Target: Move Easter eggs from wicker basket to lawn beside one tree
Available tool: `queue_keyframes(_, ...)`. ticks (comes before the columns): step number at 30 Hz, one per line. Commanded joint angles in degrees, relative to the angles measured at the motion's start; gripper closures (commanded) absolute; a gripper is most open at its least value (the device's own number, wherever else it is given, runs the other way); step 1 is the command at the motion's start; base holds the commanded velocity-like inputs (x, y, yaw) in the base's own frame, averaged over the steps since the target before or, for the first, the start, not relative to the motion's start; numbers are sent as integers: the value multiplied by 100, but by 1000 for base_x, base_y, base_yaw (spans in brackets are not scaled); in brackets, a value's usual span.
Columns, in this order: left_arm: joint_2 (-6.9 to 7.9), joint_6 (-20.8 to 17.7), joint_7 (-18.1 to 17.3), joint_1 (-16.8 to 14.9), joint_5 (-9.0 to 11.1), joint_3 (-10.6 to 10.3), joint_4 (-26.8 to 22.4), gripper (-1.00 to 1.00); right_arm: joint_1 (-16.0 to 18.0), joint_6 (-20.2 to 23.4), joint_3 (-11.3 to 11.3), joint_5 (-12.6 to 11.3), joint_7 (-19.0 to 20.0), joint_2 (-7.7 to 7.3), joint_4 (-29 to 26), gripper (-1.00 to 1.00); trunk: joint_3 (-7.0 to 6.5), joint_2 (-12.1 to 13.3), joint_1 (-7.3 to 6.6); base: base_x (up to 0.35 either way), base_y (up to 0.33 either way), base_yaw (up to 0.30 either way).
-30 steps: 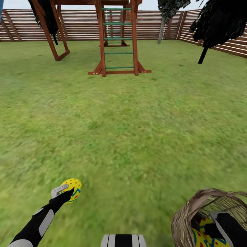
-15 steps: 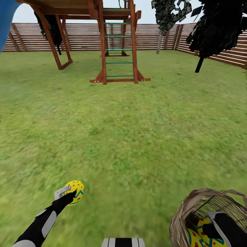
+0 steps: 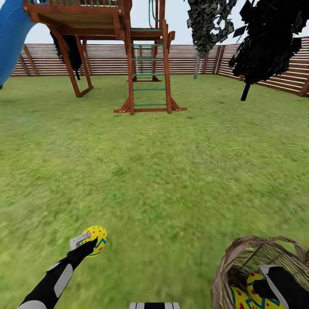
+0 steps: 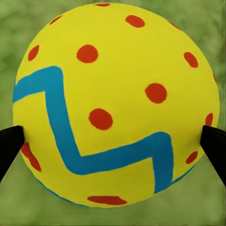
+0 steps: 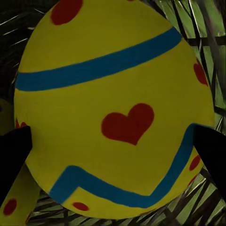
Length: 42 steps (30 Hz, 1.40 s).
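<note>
2 eggs (image 3: 246,296) half-hidden in basket (image 3: 227,268); right end effector (image 3: 257,292) obscured.

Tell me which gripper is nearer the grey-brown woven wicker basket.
Right. The right gripper is inside the wicker basket, closed on a yellow egg; the left gripper holds another egg over the lawn, well aside.

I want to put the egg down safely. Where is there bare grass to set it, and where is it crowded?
Open grass lies between the play tower and the basket, and also ahead of the left gripper, whose jaws hold one egg. The basket is crowded: two eggs lie inside with the right gripper at one of them.
</note>
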<state>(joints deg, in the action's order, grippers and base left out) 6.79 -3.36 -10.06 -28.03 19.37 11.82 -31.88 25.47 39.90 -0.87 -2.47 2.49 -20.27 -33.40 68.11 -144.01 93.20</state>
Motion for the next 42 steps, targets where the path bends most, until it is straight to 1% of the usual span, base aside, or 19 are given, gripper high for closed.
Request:
queue_keyframes(1,-2,-34,-49,-1,62,29,-2,100,1,26,-9,-25,5,-4,-8,100,-18,0,-3,0,0,0)
queue_keyframes(6,-11,-34,-60,-4,62,40,-2,100,1,26,-6,-25,5,30,-8,100,-129,6,-16,-214,0,0)
queue_keyframes(13,-18,-36,-82,-11,59,36,-2,100,1,26,-10,-25,5,37,-8,100,-285,16,-34,-6,0,4)
queue_keyframes(17,-24,-34,-86,-5,61,38,-2,100,1,26,-10,-15,5,65,-8,100,-379,21,-45,0,0,167)
queue_keyframes(19,-72,-34,-92,-4,60,40,-2,100,1,32,-10,2,5,107,-8,100,-424,24,-50,0,0,21)
queue_keyframes(25,-105,-33,-94,-1,59,31,6,100,1,27,-10,19,5,111,-7,100,-557,32,-65,-2,0,1)
queue_keyframes(26,-112,-33,-95,-4,59,31,40,100,1,27,-10,19,5,111,-8,100,-579,33,-68,-215,0,0)
queue_keyframes(28,-141,-21,-100,-6,52,11,262,100,1,27,-10,19,5,111,-8,100,-623,36,-73,-308,0,0)
queue_keyframes(33,-142,-55,-109,-3,57,5,297,100,1,26,-10,27,5,111,-7,100,-734,43,-86,-242,0,0)
queue_keyframes(34,-137,-179,-107,-2,53,5,275,100,1,26,-10,26,5,111,-8,100,-756,44,-89,-20,0,0)
queue_keyframes(35,-138,-553,-102,-3,48,-1,262,100,1,26,-10,25,5,111,-8,100,-778,45,-91,-8,0,0)
queue_keyframes(36,-132,-1246,-92,-1,11,-127,277,100,1,26,-5,8,5,111,-8,100,-800,47,-94,-2,0,0)
queue_keyframes(37,-130,-1491,-75,-4,-28,-240,296,100,1,22,2,-16,13,111,-8,100,-822,48,-96,0,0,0)
queue_keyframes(38,-133,-1619,-53,-5,-79,-301,312,100,1,19,6,-28,20,108,-8,100,-845,49,-99,0,0,0)
queue_keyframes(39,-134,-1739,-46,-2,-168,-320,319,100,1,15,7,-32,24,104,-8,100,-867,51,-101,0,0,0)
queue_keyframes(41,-133,-2071,-41,-3,-323,-328,315,100,1,12,15,-35,23,102,-7,100,-911,53,-107,0,0,0)
queue_keyframes(42,-137,-2125,-40,-7,-380,-329,300,100,1,10,16,-38,22,102,-7,100,-933,55,-109,0,0,0)
